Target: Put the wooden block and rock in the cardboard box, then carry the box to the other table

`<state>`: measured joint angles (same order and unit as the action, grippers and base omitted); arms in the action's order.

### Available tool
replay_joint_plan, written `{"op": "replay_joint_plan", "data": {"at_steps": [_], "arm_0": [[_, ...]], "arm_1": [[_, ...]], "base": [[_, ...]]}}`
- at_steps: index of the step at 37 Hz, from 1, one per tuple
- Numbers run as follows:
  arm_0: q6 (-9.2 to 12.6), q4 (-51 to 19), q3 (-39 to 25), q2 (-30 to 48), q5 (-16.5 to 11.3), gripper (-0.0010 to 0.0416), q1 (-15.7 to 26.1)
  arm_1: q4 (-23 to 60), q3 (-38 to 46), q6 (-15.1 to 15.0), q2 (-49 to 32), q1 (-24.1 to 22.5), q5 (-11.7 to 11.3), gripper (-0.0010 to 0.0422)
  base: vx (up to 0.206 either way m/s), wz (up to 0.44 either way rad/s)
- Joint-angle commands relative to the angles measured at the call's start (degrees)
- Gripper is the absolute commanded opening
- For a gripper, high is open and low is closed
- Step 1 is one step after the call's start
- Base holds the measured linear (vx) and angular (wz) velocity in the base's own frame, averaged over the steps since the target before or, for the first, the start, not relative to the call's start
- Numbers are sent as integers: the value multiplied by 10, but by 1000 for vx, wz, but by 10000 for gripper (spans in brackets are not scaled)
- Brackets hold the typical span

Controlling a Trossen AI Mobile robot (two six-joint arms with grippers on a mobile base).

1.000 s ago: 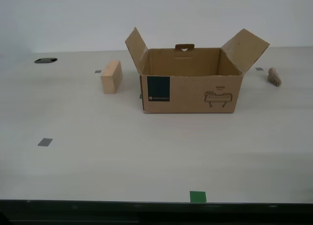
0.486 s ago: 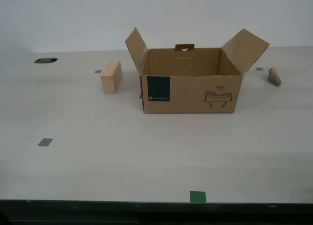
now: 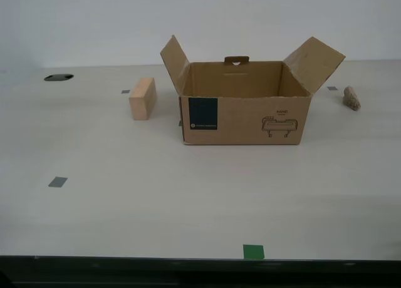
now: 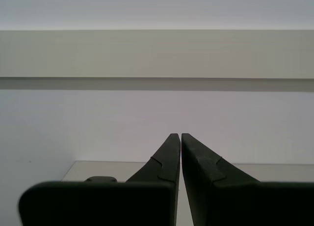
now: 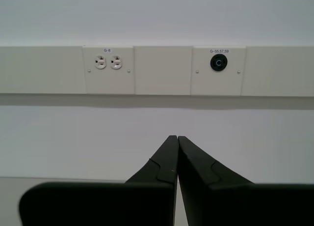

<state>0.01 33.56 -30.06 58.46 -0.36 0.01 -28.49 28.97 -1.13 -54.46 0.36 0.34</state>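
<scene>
The open cardboard box stands on the smooth beige table, its side flaps raised and its blue label facing me. The pale wooden block rests on the table towards the exterior view's left of the box. The small rock lies past the box on the exterior view's right. Neither arm shows in the exterior view. My first gripper is shut, holds nothing and points at a wall. My second gripper is likewise shut and empty, facing a wall. The other table is out of view.
Grey tape squares and a green tape square mark the table. A dark round hole sits at the table's far end on the exterior view's left. A wall trunking with sockets faces my first gripper.
</scene>
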Motion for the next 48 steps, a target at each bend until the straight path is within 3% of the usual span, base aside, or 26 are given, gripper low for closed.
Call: {"op": "replay_joint_plan", "data": {"at_steps": [1, 7, 12, 33, 42, 48], "arm_0": [[0, 3, 0, 0, 0, -1, 0], [0, -6, -4, -1, 0, -1, 0], [-1, -83, -42, -2, 0, -1, 0], [0, -418, -213, -2, 0, -1, 0], [0, -534, -288, -2, 0, -1, 0], [5, -617, -336, -2, 0, -1, 0]], "arm_1": [[-3, 0, 0, 0, 0, 2, 0], [-3, 0, 0, 1, -1, 6, 0], [23, 15, 12, 1, -1, 12, -1], [385, 192, 16, 0, -4, 19, -1], [477, 245, 34, 0, -5, 19, -1], [532, 280, 50, -7, -5, 38, -1]], "base": [[0, 0], [0, 0], [0, 0], [0, 0], [0, 0], [0, 0]]}}
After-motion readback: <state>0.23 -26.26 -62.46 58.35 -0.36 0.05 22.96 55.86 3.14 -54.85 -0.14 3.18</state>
